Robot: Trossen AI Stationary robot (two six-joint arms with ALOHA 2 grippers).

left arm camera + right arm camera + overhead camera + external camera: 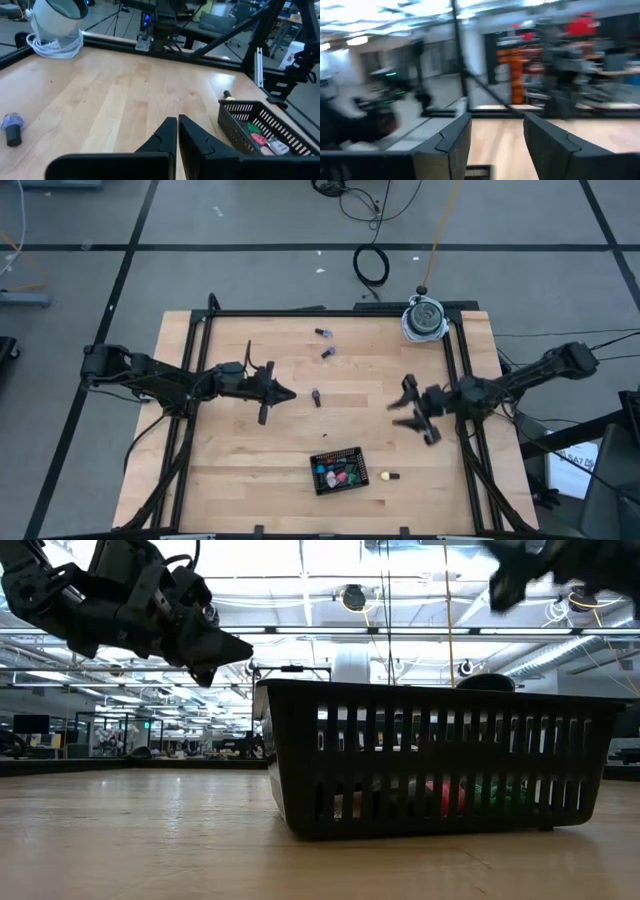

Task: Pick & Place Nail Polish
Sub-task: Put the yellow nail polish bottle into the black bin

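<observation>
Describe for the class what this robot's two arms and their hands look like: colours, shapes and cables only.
Both arms are black, slim and jointed, with dark cables running along them in the high view. The left hand ends in two narrow, pointed black fingers with angular, wedge-like faces. The right hand has two broader, flat black fingers with chamfered tips. No coloured markings are visible on either.

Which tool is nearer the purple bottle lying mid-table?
Left. The left tool, shut, sits just beside the purple bottle, a short gap apart. The right tool, open, is well across the table.
</observation>
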